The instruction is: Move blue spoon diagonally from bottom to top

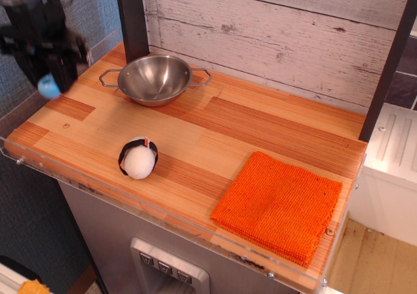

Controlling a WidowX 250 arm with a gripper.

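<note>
View: observation.image, the only one, looking down at an angle on a wooden counter with a whitewashed plank wall behind.

Gripper [49,77]: black, at the upper left corner, blurred. It is raised above the left end of the counter and its fingers are closed on the blue spoon.

Blue spoon [47,85]: only a rounded light-blue end shows, sticking out below the black fingers. It is lifted clear of the wood, over the counter's left edge. The grey bowl of the spoon is hidden by the gripper.

Counter [260,128]: striped orange-brown wood, with a clear plastic lip along the front and left edges.

Steel bowl [155,79]: large, two wire handles, upright at the back left of the counter, just right of the dark post. It stands to the right of the gripper and apart from it.

Dark post [132,17]: vertical, rising behind the bowl's left side.

Black-and-white toy [137,158]: small, round, white with a black band, lying near the front edge, well in front of the bowl and apart from everything else.

Orange cloth [280,205]: square, knitted, flat on the front right part of the counter, one corner close to the front lip, well apart from the toy.
</note>
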